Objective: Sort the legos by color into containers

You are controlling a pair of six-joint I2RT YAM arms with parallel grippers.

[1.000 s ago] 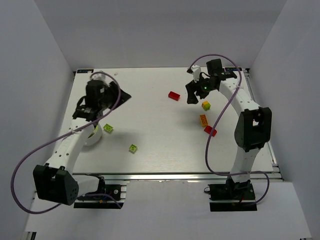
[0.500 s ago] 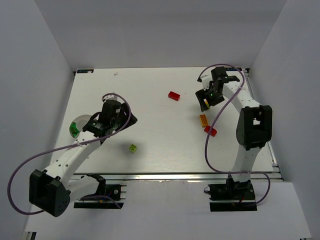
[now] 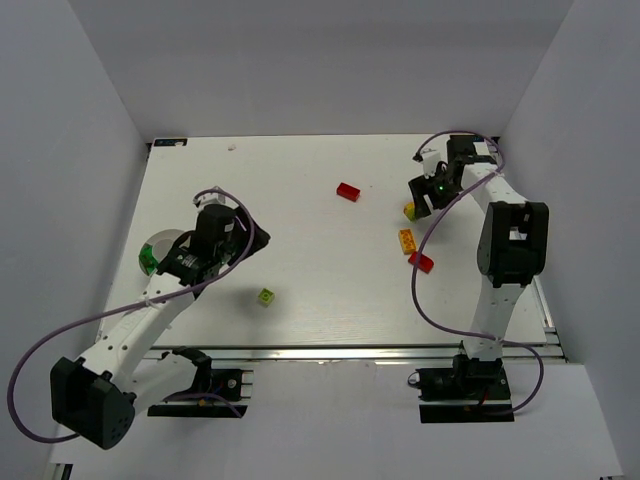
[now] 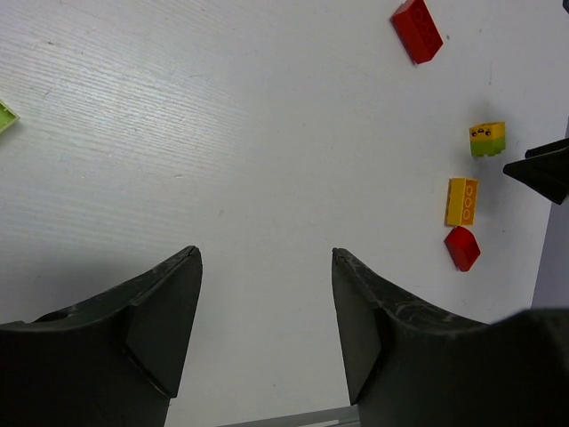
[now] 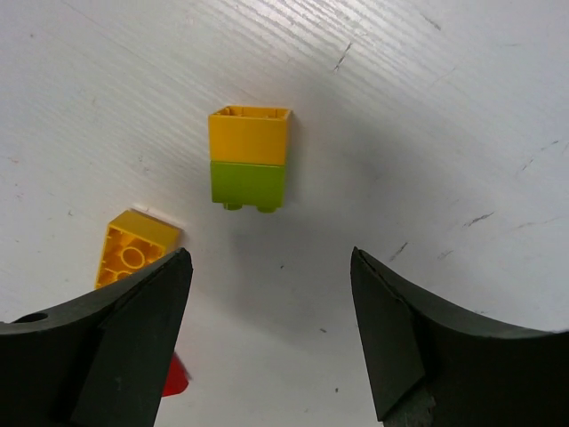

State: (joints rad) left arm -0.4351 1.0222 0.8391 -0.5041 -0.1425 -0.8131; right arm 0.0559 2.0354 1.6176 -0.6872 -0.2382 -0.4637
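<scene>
My left gripper is open and empty over bare table, just right of the round white dish, which shows green inside. A lime brick lies nearer the front. In the left wrist view the left gripper frames bare table, with a red brick far ahead. My right gripper is open beside a yellow-on-lime stacked brick. In the right wrist view that stacked brick lies just ahead of the open right gripper. A yellow brick and a red brick are at its left.
The red brick lies alone mid-table at the back. The yellow brick and the other red brick lie near the right arm's forearm. A lime piece shows at the left wrist view's edge. White walls enclose the table.
My left gripper swung from the back left toward the middle, uncovering the dish. The lime brick beside the dish no longer shows. My right gripper shifted right, over the yellow-on-lime brick.
</scene>
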